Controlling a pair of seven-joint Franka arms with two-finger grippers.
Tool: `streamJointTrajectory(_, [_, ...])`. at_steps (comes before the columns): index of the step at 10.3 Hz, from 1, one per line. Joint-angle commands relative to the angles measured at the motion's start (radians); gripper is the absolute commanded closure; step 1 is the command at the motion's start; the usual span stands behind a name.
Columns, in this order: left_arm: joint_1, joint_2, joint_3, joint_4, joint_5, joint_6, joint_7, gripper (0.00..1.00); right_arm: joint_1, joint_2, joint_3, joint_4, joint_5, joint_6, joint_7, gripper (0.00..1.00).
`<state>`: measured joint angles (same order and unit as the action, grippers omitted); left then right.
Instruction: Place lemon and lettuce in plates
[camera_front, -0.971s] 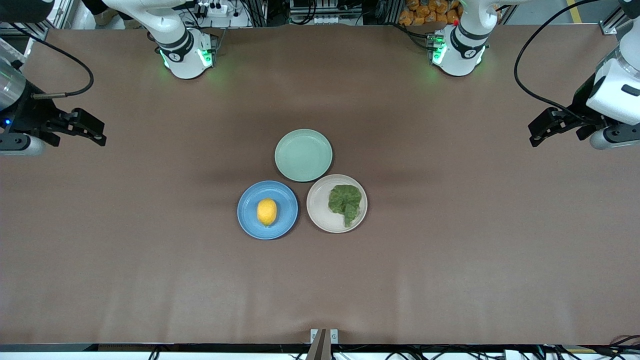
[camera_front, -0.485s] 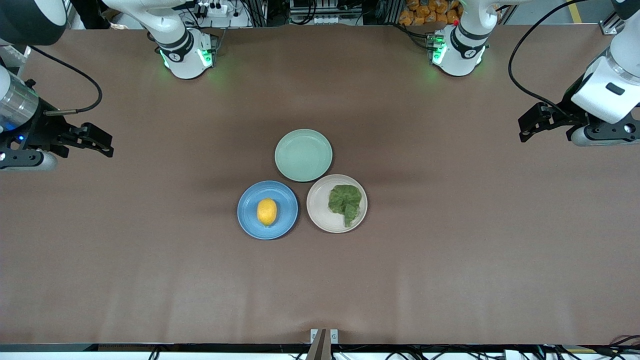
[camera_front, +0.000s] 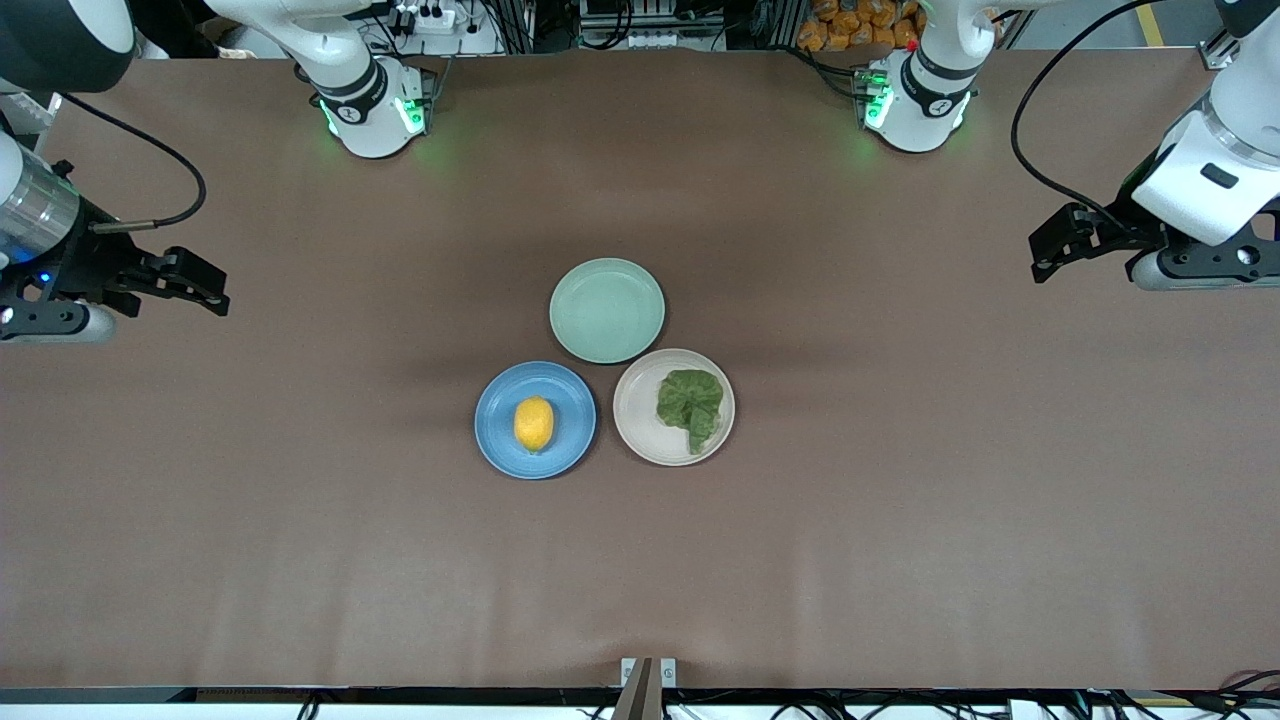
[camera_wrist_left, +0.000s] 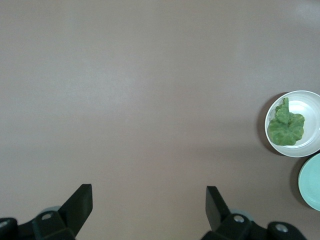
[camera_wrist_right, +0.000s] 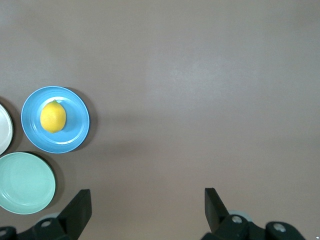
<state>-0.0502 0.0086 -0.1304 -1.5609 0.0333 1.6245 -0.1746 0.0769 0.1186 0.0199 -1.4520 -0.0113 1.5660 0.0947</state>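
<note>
Both grippers hang empty with fingers spread wide, each over bare table near its own end: the left gripper (camera_front: 1045, 255) toward the left arm's end, the right gripper (camera_front: 205, 285) toward the right arm's end. Well away from either, at the table's middle, the lemon (camera_front: 533, 423) lies in the blue plate (camera_front: 500, 445) and the lettuce (camera_front: 691, 402) in the beige-pink plate (camera_front: 640, 430), with the pale green plate (camera_front: 607, 309) touching or just beside them. Judged from this, the placing looks done; the sound course is to keep both arms parked clear and leave the plates undisturbed
</note>
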Motion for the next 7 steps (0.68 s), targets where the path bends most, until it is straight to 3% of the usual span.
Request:
streamJointTrajectory(1, [0.012, -0.013, -0.003, -0.001, -0.024, -0.014, 0.03, 0.0, -0.002, 0.0, 0.005, -0.002, 0.011, -0.014, 0.019, 0.0])
streamJointTrajectory(7, [0.015, -0.013, -0.002, 0.005, -0.024, -0.014, 0.032, 0.0, -0.039, -0.033, 0.005, -0.034, -0.024, -0.063, 0.004, 0.0])
